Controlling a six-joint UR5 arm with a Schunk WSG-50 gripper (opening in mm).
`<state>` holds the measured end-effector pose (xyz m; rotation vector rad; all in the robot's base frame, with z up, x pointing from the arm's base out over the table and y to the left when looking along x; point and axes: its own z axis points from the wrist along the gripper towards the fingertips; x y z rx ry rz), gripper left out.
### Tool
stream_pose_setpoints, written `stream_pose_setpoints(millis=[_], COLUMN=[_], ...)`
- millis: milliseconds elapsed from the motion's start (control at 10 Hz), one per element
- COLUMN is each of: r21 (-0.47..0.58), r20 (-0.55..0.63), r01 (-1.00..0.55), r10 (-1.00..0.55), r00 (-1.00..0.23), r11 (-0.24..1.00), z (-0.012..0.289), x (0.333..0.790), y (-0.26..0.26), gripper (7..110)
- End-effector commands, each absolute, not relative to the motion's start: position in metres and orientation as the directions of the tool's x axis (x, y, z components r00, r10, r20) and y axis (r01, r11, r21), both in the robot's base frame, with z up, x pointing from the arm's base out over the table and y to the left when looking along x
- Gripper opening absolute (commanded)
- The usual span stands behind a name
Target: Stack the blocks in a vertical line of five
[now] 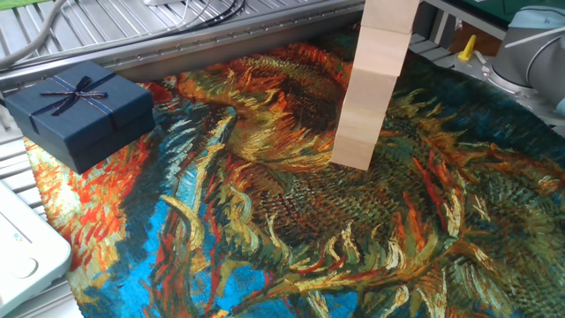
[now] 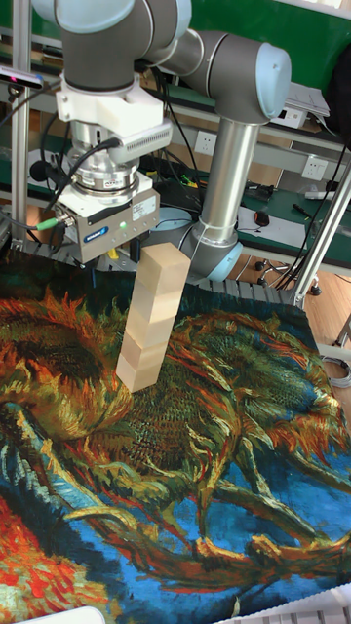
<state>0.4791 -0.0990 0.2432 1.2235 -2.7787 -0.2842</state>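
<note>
Fixed view, centre right: a column of blocks (image 1: 369, 88), pale beige wooden cubes set one upon another, stands on the painted cloth (image 1: 291, 238) that covers the table. The column runs out of the top edge of this frame, so only its lower cubes are seen here; it appears to lean toward the upper right. A dark navy box (image 1: 78, 110) tied with a ribbon bow sits at the upper left, at the cloth's edge and well apart from the column. A white object (image 1: 26, 252) fills the lower left corner, and the grey arm (image 1: 530, 44) enters at the upper right.

Tall fixed view, centre left: the whole column of blocks (image 2: 153, 317) is visible, its base on the cloth (image 2: 195, 468) and its top cube just below and beside the tool (image 2: 109, 255). The count of cubes is hard to settle, since the seams between them are faint. The tool hangs from the wrist housing (image 2: 105, 229) in the upper left of the frame, above and slightly left of the column's top. Its fingers are hidden behind the housing and the column, so whether it is spread or closed cannot be told, nor whether it touches the top cube. The arm (image 2: 229, 146) rises behind, at upper centre.
</note>
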Motion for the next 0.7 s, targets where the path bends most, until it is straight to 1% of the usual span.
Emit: stream_pose_setpoints(millis=[0,300,500,600], r21=[0.203,0.17,0.093,0.085], r20=[-0.001,-0.006,0.018,0.015], r01=[-0.725,-0.736,-0.729,-0.709], r10=[-0.741,-0.747,-0.734,-0.712], r00=[-0.672,-0.665,-0.679,-0.702], r11=[0.658,0.655,0.678,0.7], z=[0.243,0.246,0.26,0.268], x=[0.482,0.487,0.488,0.483], y=[-0.098,-0.104,-0.124,-0.123], gripper=[44,44,44,44])
